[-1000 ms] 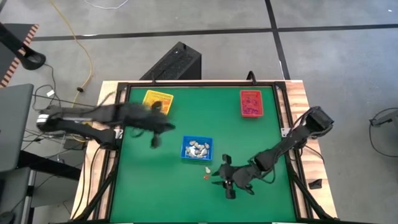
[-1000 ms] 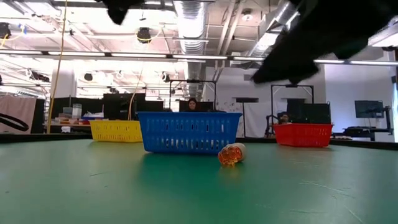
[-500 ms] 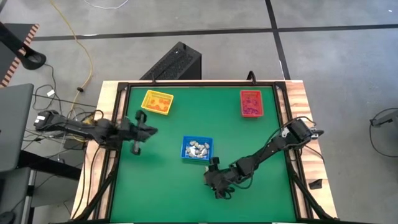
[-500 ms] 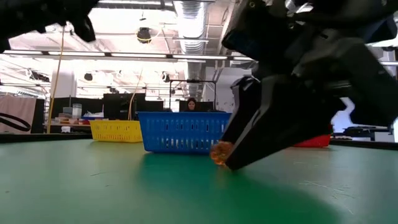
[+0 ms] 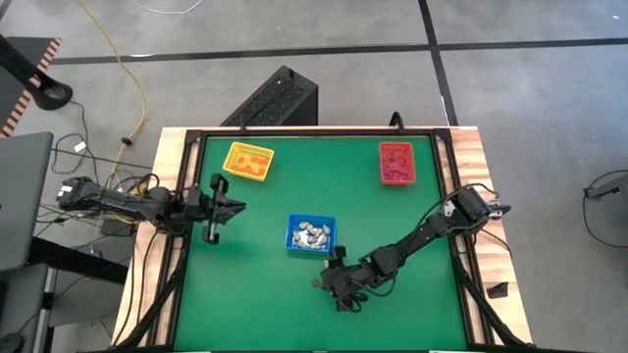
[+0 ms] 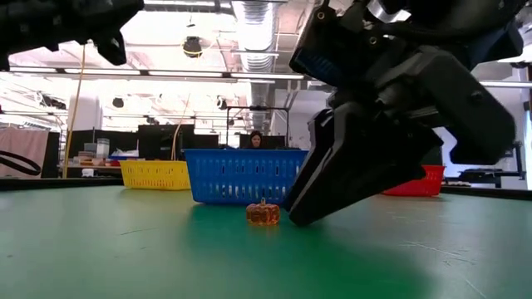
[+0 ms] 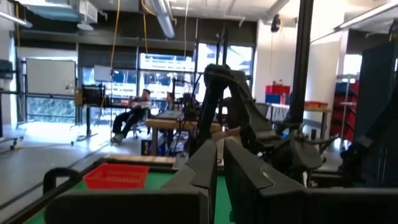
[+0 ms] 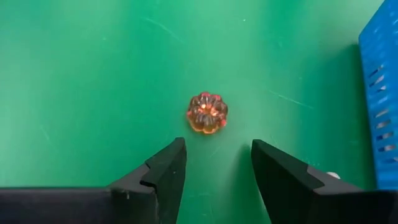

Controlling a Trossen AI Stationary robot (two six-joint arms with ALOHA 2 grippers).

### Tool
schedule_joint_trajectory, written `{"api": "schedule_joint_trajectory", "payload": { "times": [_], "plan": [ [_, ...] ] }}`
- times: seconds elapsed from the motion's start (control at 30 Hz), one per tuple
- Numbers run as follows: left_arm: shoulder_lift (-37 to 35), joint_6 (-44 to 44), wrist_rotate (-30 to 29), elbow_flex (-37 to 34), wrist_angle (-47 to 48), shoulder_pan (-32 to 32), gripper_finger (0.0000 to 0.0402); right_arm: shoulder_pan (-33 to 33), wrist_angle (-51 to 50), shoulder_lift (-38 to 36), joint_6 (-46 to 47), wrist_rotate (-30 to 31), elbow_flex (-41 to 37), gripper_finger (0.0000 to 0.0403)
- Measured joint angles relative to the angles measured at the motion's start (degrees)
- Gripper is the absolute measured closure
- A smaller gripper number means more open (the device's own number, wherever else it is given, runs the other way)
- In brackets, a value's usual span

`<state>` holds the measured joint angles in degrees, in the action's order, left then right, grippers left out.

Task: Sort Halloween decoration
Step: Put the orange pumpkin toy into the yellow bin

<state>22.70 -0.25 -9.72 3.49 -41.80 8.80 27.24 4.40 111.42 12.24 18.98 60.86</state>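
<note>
A tiny orange pumpkin trinket [image 8: 207, 112] stands upright on the green table near its near edge [image 5: 317, 284] [image 6: 263, 213]. My right gripper [image 8: 217, 149] [image 5: 334, 284] is open and low over the mat. Its two fingertips stand just short of the pumpkin, one to each side, and touch nothing. The blue tray [image 5: 311, 233] holds whitish trinkets, the yellow tray [image 5: 248, 161] orange ones, the red tray [image 5: 396, 163] dark ones. My left gripper [image 5: 211, 224] [image 7: 221, 162] is shut and empty, raised near the table's left edge.
The blue tray's wall [image 8: 379, 93] stands close beside my right gripper, and a small whitish bit [image 8: 329, 176] lies at its foot. The yellow and red trays sit toward the far edge. Bare green mat [image 5: 255, 304] lies left of the pumpkin. People sit in the room behind.
My left arm drew back from the yellow tray to the table's left edge. My right gripper came down and moved left toward the pumpkin. The pumpkin, lying on its side before, rolled a little toward the left and now stands upright, apart from the fingers.
</note>
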Motion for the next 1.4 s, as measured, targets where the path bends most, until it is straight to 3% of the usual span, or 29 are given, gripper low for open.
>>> {"api": "schedule_joint_trajectory", "payload": {
  "times": [0.3,0.47,1.0,1.4],
  "plan": [
    [0.00,0.00,0.00,0.04,-0.22,0.00,0.0384,-0.07,1.52,0.00,0.80,-1.23,3.68,0.0184],
    [0.00,0.00,0.01,0.04,-0.17,0.00,0.0384,-0.65,1.43,-0.04,1.12,-5.88,4.88,0.0184],
    [-0.06,0.00,0.46,0.07,-0.62,0.01,0.0384,-1.16,4.03,4.92,2.74,-5.12,4.57,0.0184],
    [0.00,0.00,1.88,0.11,-1.47,0.00,0.0384,-0.76,4.06,4.48,2.95,-4.81,4.55,0.0201]
  ]
}}
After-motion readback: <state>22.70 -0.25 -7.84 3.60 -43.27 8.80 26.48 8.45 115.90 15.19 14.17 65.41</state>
